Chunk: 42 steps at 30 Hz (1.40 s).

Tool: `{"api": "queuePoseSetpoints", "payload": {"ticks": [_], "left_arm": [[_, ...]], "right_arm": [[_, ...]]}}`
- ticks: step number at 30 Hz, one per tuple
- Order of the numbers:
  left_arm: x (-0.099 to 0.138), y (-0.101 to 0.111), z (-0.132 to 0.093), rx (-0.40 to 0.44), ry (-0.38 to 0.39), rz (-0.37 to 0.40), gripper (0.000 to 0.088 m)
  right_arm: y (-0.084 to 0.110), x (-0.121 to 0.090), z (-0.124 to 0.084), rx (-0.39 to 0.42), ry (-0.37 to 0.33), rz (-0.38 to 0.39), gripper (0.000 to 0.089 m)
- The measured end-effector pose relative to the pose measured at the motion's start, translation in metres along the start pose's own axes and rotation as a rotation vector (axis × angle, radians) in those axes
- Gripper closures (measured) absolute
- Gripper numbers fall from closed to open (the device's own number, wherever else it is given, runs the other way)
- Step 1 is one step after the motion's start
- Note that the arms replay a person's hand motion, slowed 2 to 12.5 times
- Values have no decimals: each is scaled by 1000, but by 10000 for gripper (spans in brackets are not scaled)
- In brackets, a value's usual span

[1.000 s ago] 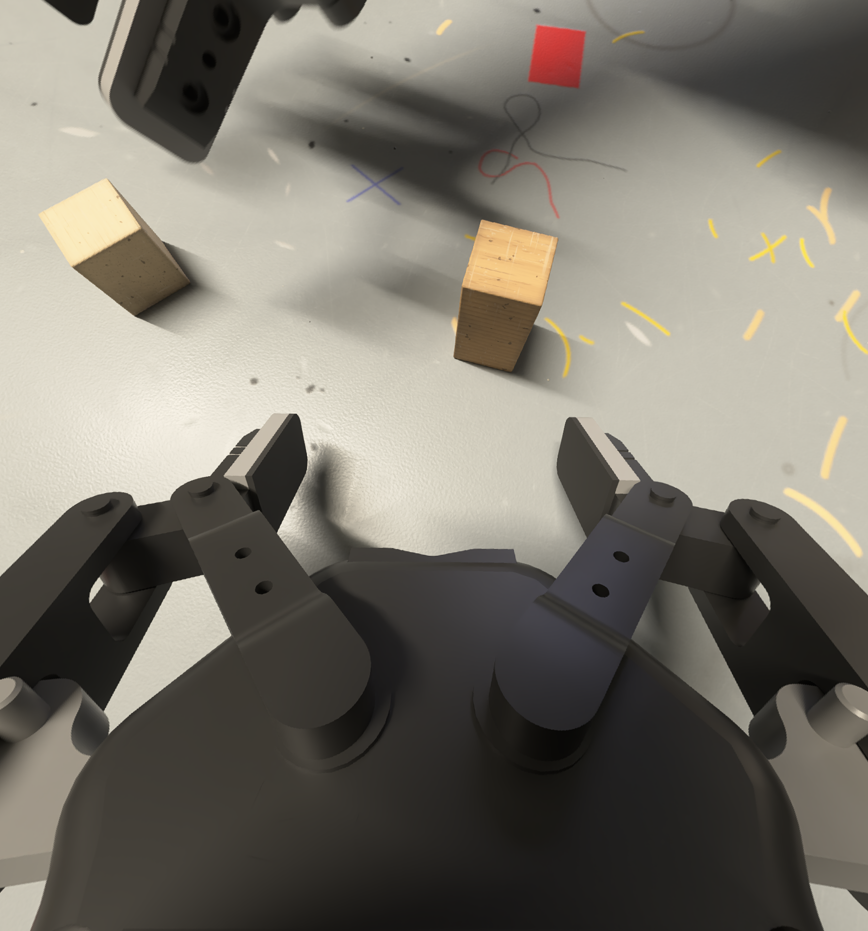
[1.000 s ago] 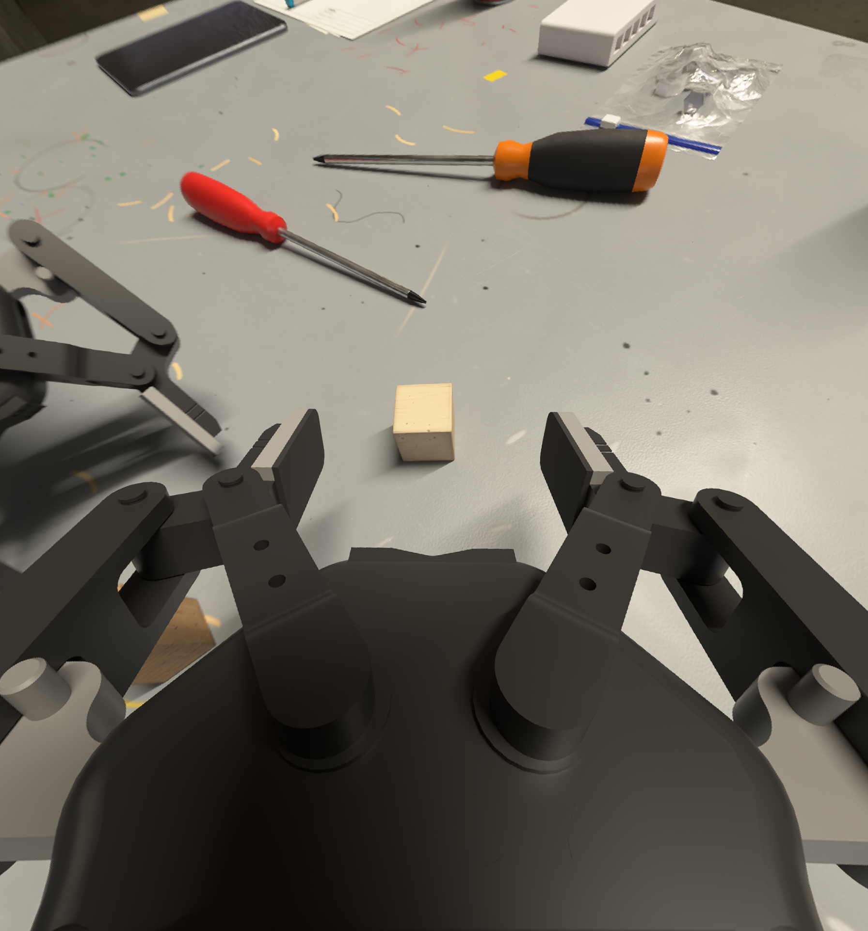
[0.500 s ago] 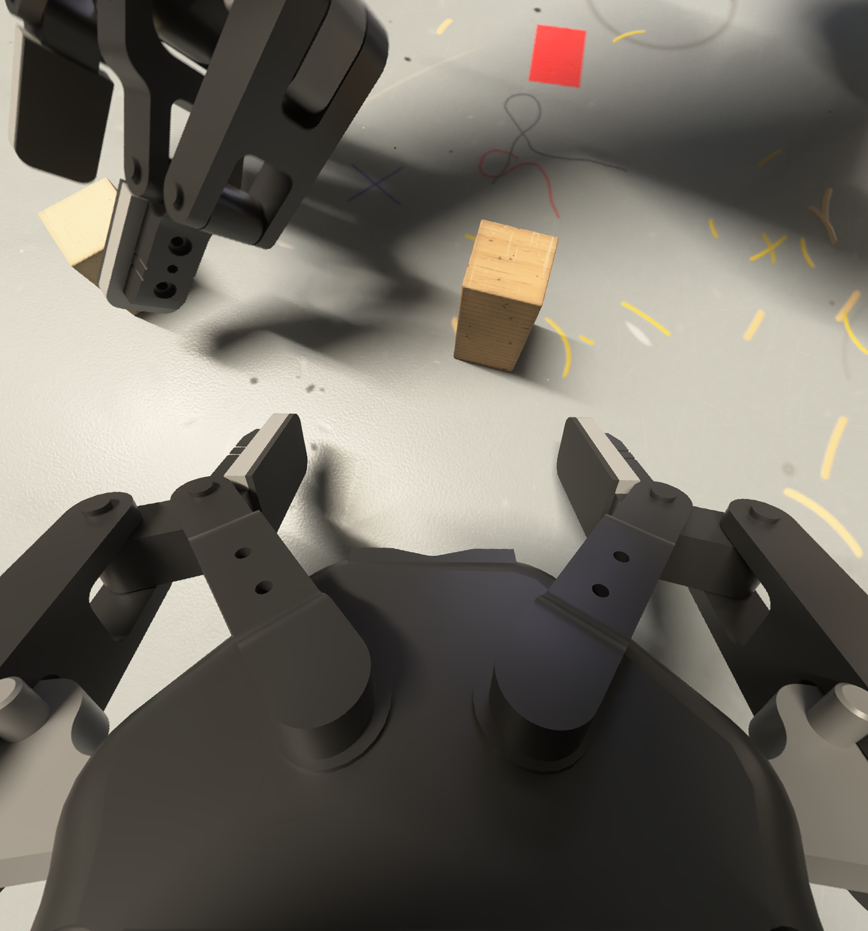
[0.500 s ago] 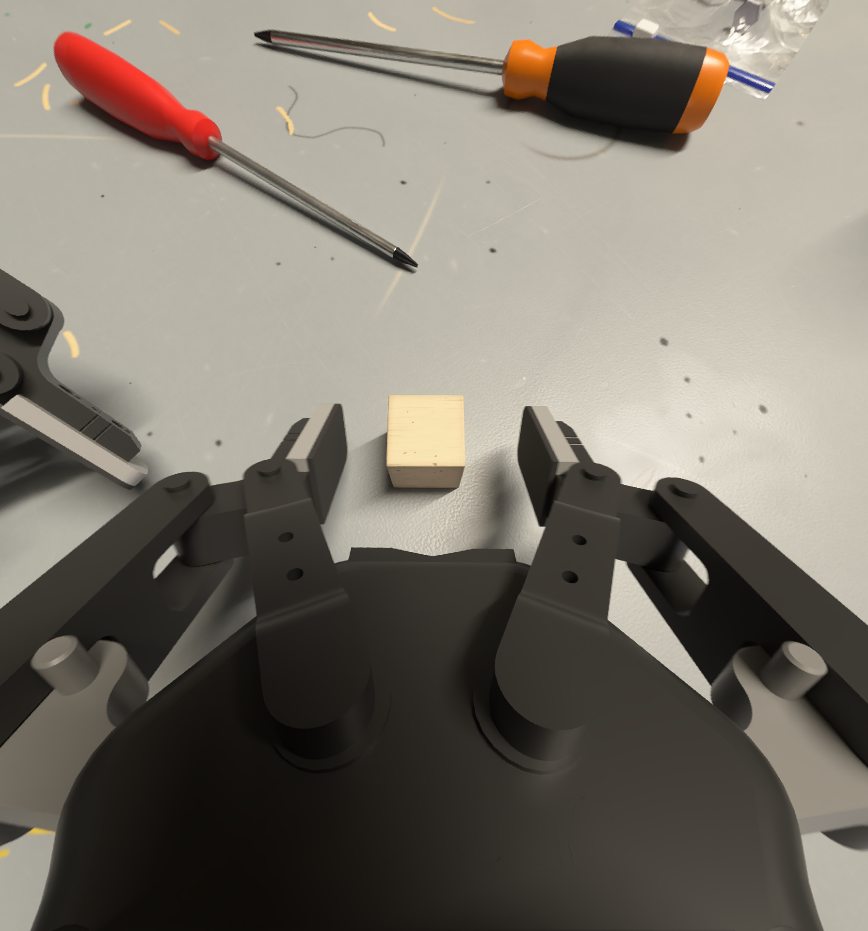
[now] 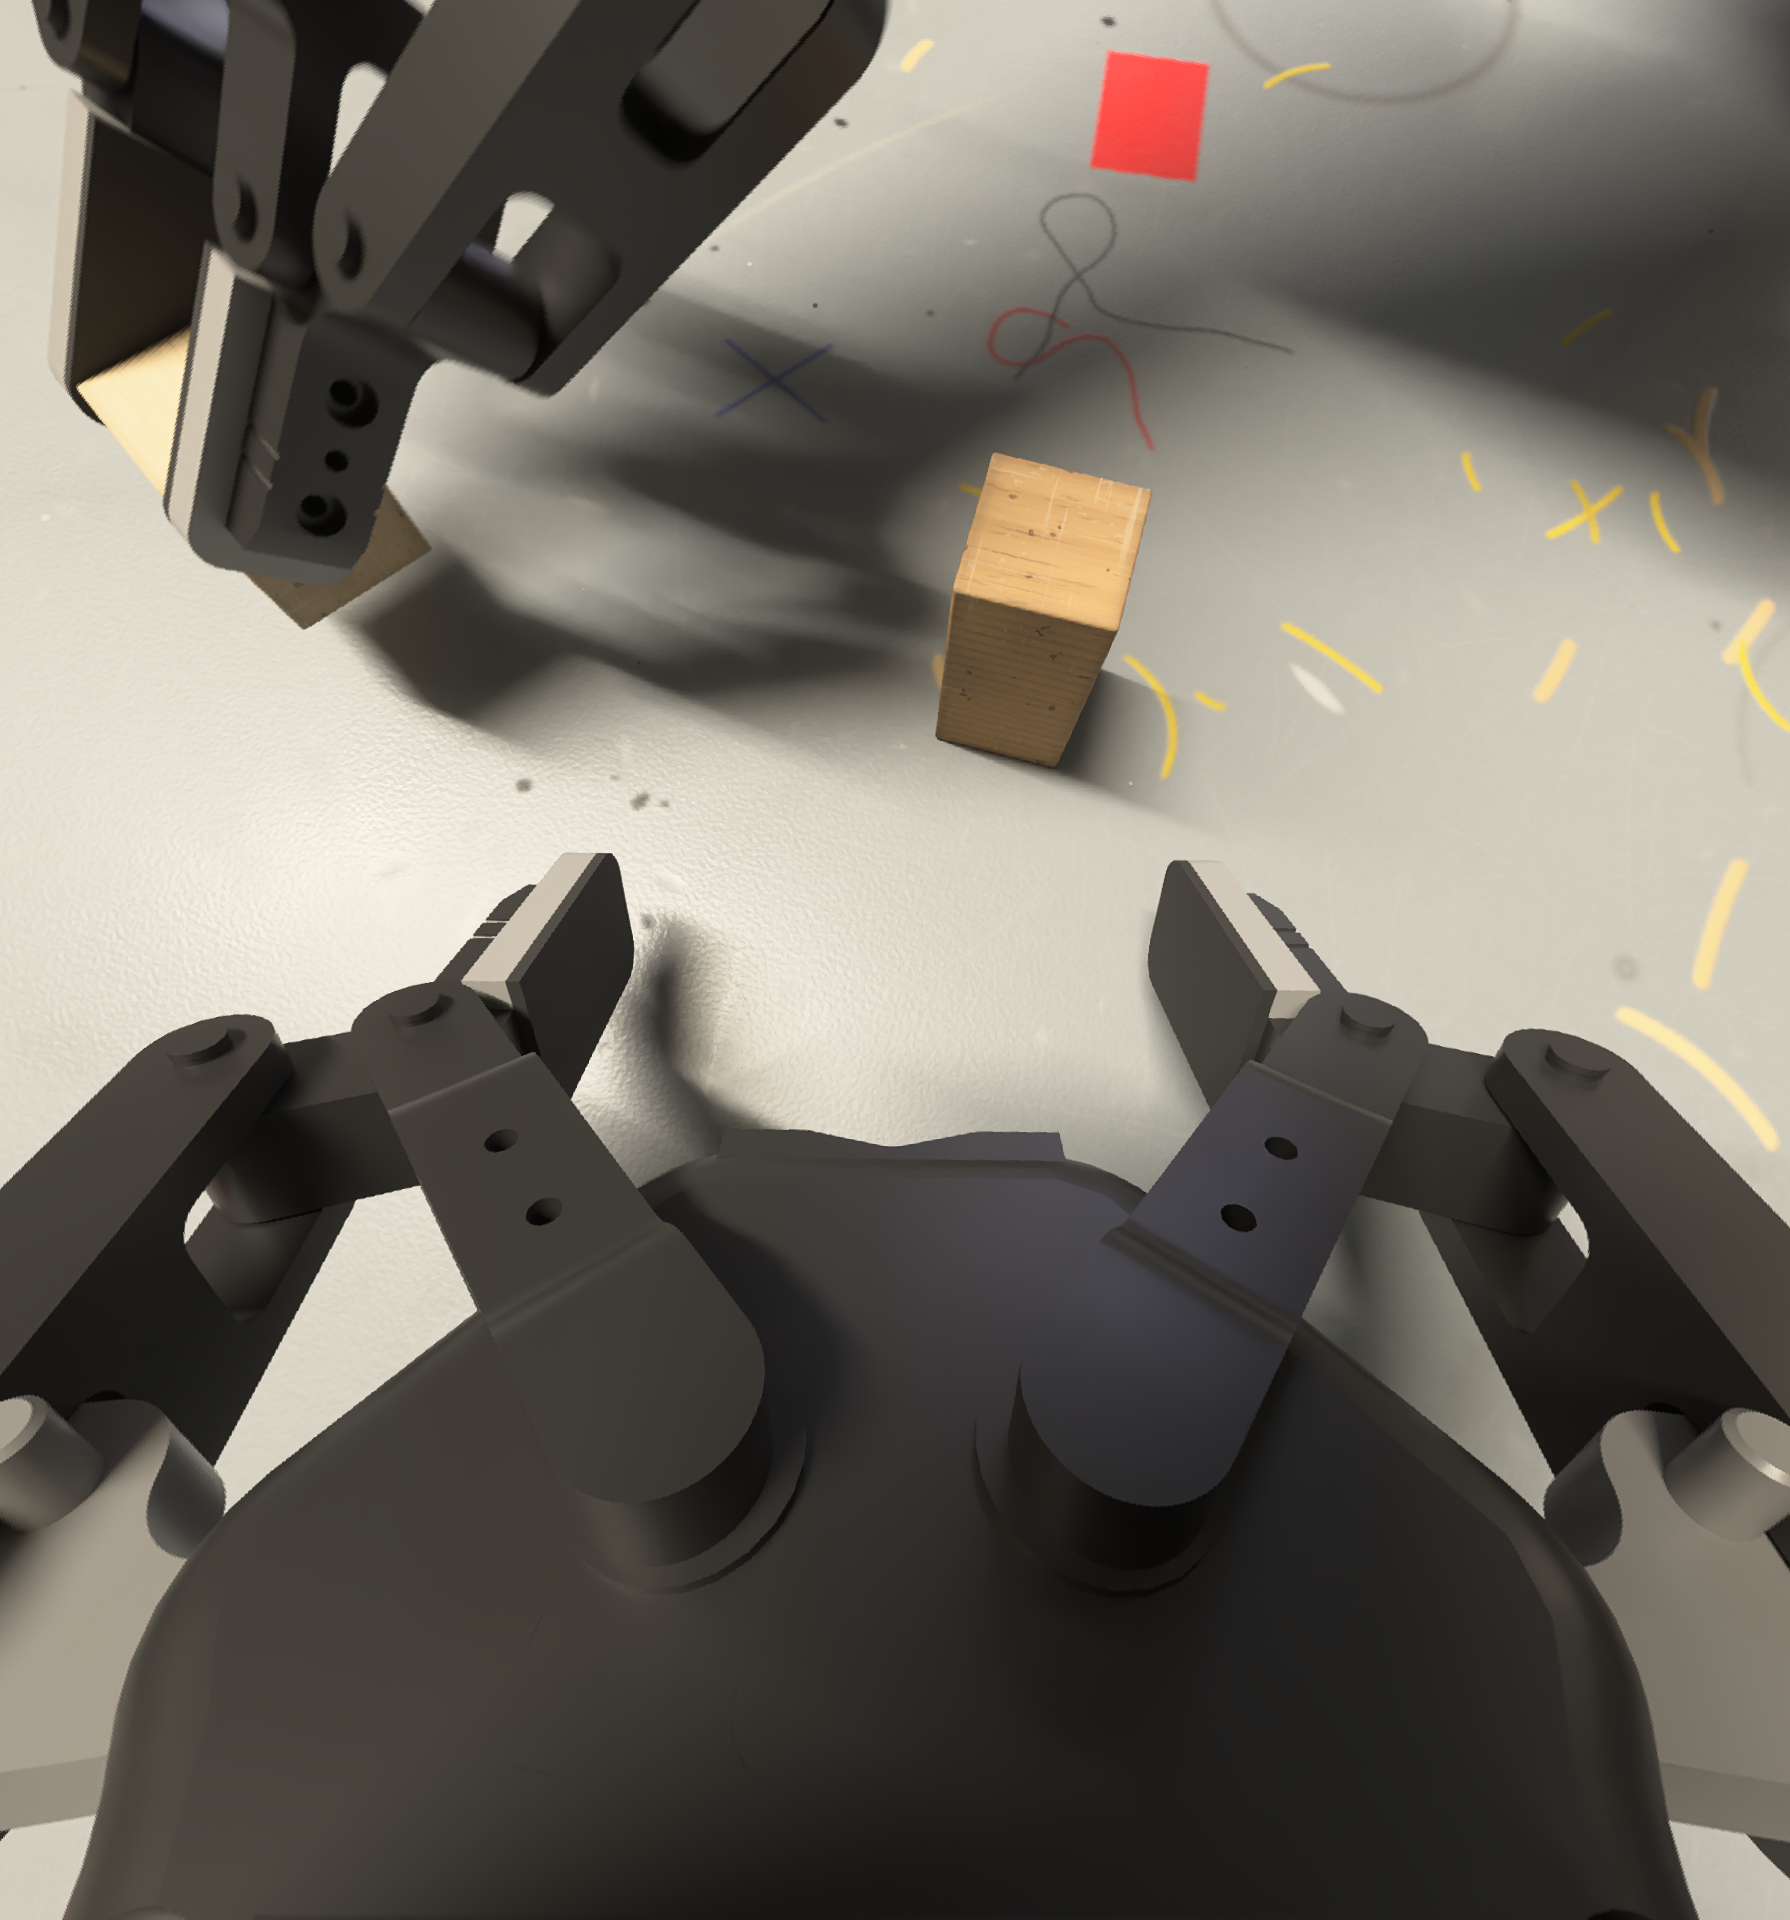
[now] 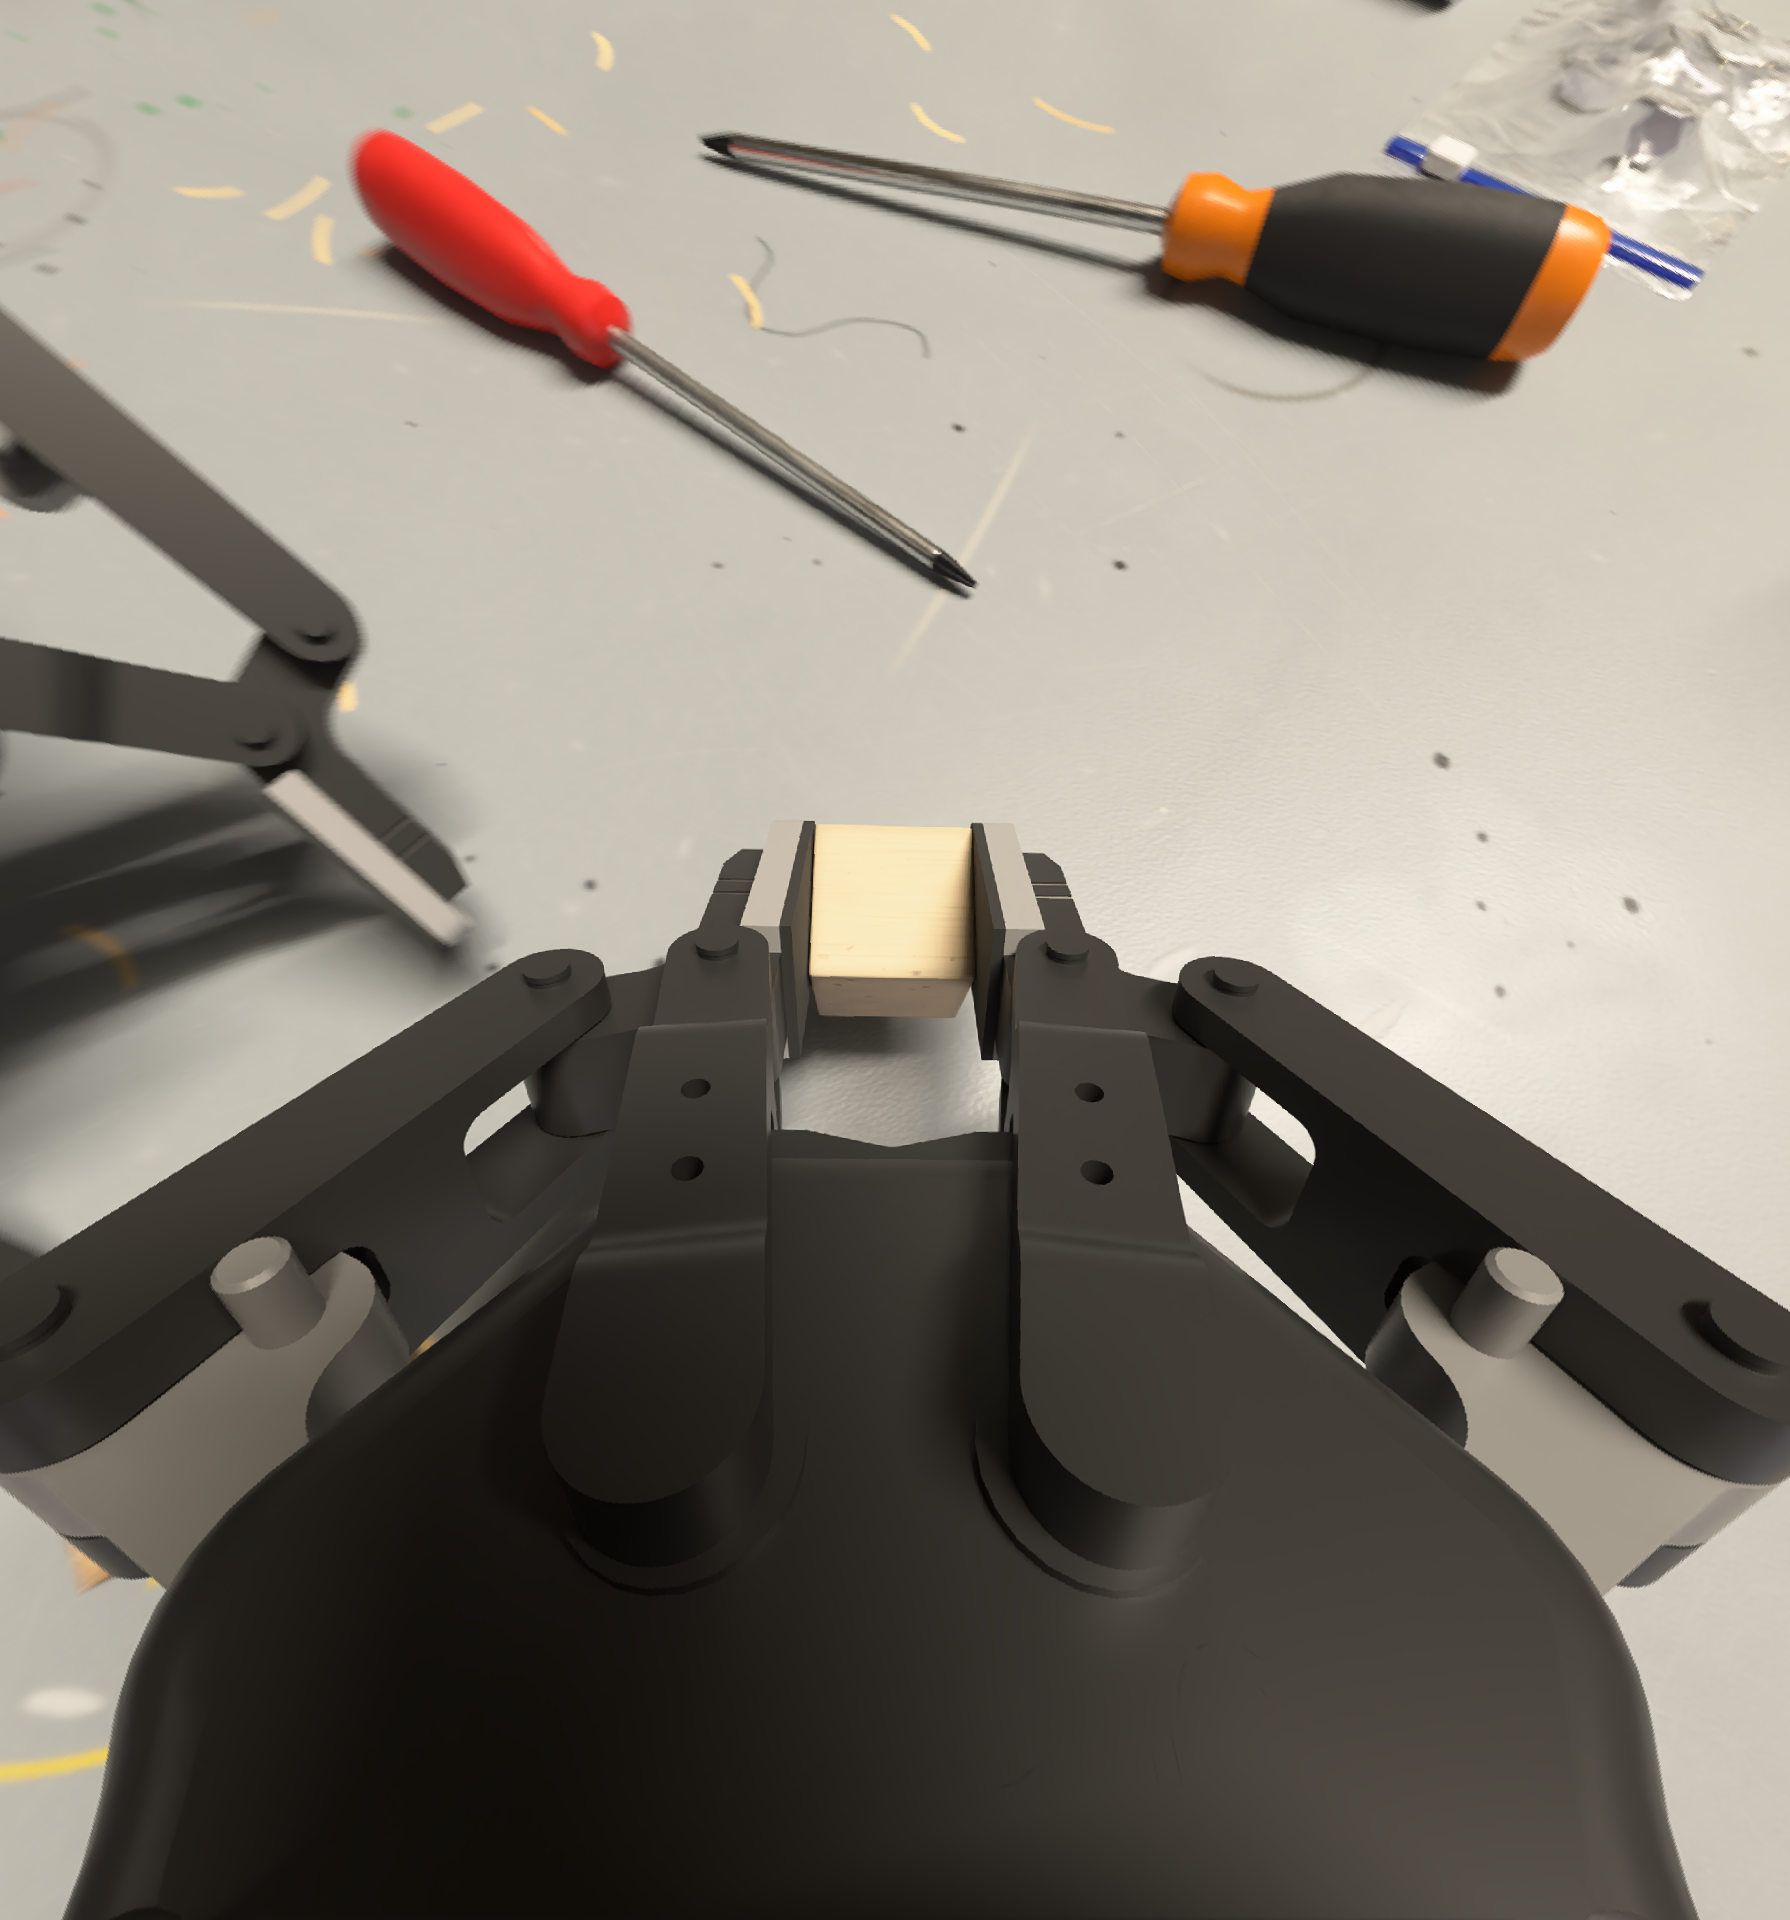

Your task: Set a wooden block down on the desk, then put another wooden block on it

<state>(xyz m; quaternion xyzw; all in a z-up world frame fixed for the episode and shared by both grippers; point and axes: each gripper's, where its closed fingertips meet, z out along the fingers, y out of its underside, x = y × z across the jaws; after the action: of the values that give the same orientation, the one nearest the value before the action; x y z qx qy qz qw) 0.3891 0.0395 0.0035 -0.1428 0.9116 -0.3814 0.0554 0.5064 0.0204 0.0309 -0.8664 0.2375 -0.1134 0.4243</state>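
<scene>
My right gripper (image 6: 891, 909) is shut on a pale wooden block (image 6: 891, 904), one pad on each side of it. In the left wrist view the right gripper (image 5: 184, 416) shows at the top left, with the pale block (image 5: 132, 400) between its fingers, low over the desk; I cannot tell whether the block touches the desk. A darker brown wooden block (image 5: 1042, 613) stands upright on the grey desk (image 5: 247, 831). My left gripper (image 5: 891, 935) is open and empty, short of the brown block.
A red screwdriver (image 6: 486, 249) and an orange-and-black screwdriver (image 6: 1379, 260) lie beyond the right gripper, with a clear plastic bag (image 6: 1639, 114) at the far right. One left-gripper finger (image 6: 361, 842) shows at the left. A red square (image 5: 1151, 114) marks the desk.
My right gripper came down around the pale block and shut on it. The left gripper and the brown block have not moved.
</scene>
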Motion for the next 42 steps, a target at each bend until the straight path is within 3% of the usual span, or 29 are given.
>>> {"api": "queuePoseSetpoints", "payload": {"ticks": [7,13,19,26,32,42], "left_arm": [[0,0,0,0,0,0,28],[0,0,0,0,0,0,28],[0,0,0,0,0,0,28],[0,0,0,1,0,0,28],[0,0,0,2,1,1,28],[0,0,0,2,2,1,28]], "right_arm": [[-3,-19,-25,41,-111,-21,634],[0,-39,-48,47,-206,-87,634],[0,-46,-65,45,-207,-162,634],[-6,-74,-82,86,-321,-226,634],[-1,-91,-87,74,-393,-310,634],[12,-102,-83,14,-457,-336,634]]}}
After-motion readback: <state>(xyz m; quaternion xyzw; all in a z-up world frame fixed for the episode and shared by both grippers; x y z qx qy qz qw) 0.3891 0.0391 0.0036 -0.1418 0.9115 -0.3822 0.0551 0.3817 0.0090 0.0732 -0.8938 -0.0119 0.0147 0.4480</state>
